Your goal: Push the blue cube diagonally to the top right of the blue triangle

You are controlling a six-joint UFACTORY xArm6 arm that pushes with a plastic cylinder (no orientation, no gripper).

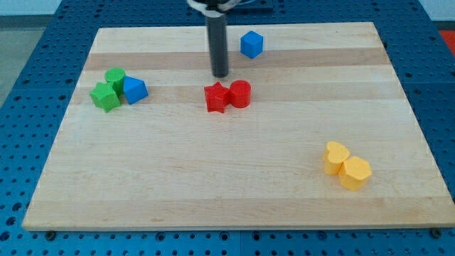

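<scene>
The blue cube [251, 44] sits near the view's top, right of centre. The blue triangle [134, 89] lies at the view's left, touching the right side of two green blocks [108, 89]. My tip [220, 75] is the lower end of the dark rod, standing to the lower left of the blue cube and apart from it. The tip is just above the red blocks [227, 95] and far to the right of the blue triangle.
The red star-like block [216, 97] and red cylinder [240, 93] touch each other at the centre. Two yellow blocks [346, 166] sit together at the lower right. The wooden board [234, 192] ends at a blue perforated table.
</scene>
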